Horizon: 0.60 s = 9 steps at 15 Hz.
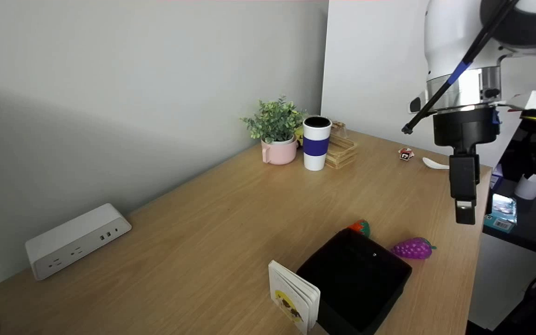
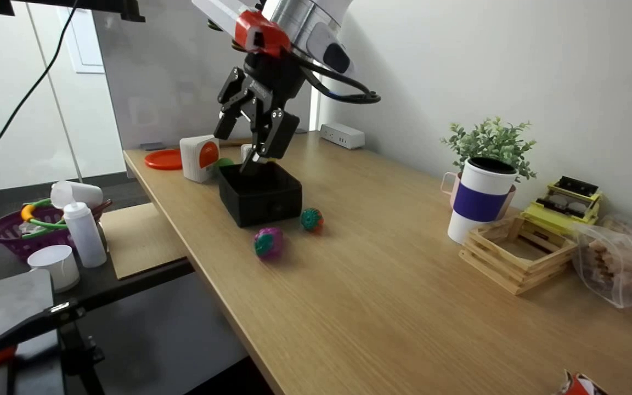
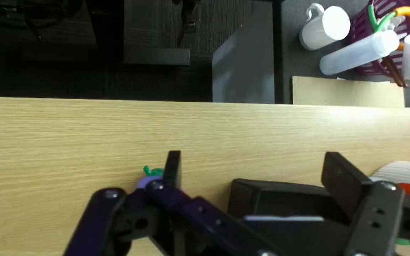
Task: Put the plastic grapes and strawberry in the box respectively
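Observation:
The purple plastic grapes (image 1: pixel 413 248) (image 2: pixel 268 243) lie on the table beside a corner of the black box. Close to the box wall rests the red strawberry (image 1: pixel 360 227) with its green top (image 2: pixel 311 220); I cannot find it in the wrist view. The box (image 1: pixel 351 279) (image 2: pixel 261 207) (image 3: pixel 242 197) stands upright, and I see nothing inside it. My gripper (image 2: pixel 247 141) (image 3: pixel 255 170) hangs above the table, jaws wide apart with nothing between them. In the wrist view one finger mostly covers the grapes, leaving the green stem (image 3: pixel 153 172) showing.
A white board book (image 1: pixel 291 298) stands upright against the box. A white container with a red spot (image 2: pixel 199 159) and a red plate (image 2: pixel 163 159) lie beyond it. Further off are a tumbler (image 1: pixel 315 144), a potted plant (image 1: pixel 279 151), a wooden crate (image 2: pixel 519 255) and a power strip (image 1: pixel 79 239).

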{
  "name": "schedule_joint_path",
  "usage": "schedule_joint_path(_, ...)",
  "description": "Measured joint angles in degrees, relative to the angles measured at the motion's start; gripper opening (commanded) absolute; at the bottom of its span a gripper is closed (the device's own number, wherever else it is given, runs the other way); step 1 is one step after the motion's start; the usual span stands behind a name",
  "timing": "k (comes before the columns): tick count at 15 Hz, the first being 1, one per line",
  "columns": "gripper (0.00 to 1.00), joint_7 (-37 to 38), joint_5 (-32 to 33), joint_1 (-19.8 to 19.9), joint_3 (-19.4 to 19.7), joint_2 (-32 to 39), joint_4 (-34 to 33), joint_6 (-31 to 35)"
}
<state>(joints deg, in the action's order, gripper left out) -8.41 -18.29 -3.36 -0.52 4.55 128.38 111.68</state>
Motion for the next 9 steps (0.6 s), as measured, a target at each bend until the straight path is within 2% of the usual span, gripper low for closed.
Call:
schedule_joint_path(5,1.00,-0.4,0.2,0.0,-0.1,1.3,-1.6,-1.6)
schedule_joint_path(7,1.00,1.9,4.2,-0.1,-0.4,1.7,-1.6,-1.4)
schedule_joint_path(9,1.00,6.5,10.9,-0.4,-0.5,2.6,-1.4,-1.3)
